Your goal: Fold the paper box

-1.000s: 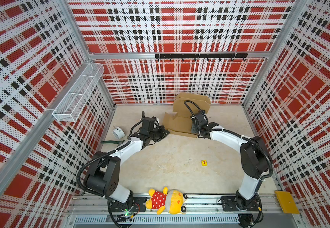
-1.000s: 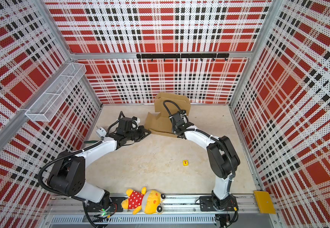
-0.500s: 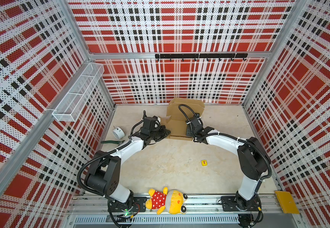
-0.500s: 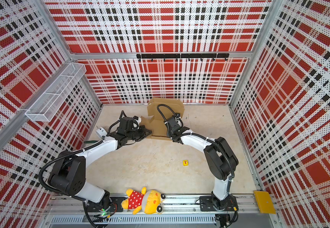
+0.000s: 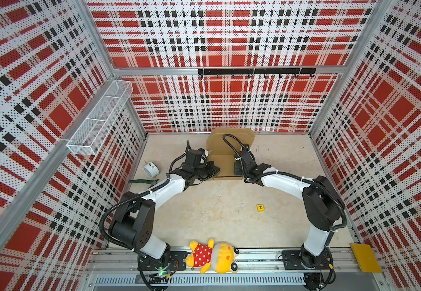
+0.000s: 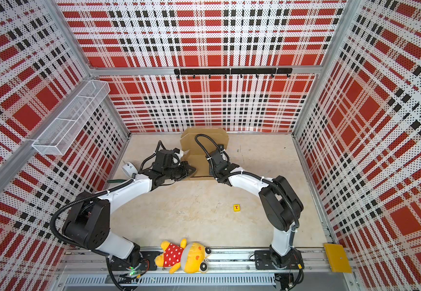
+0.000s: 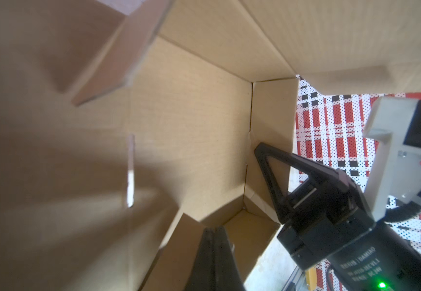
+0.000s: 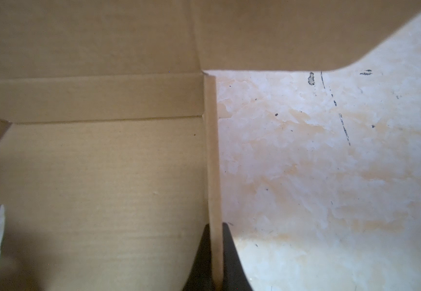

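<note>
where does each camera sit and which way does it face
Both top views: high at the front, looking down at the table and the paper box at its back; both arms show whole.
Left wrist: on the left arm, looking past the shut left claw into the box; right claw shows.
Right wrist: on the right arm, looking past the right claw, shut on a box wall, at the table.
Shared: both wrist views show the box's inside and the right claw.
</note>
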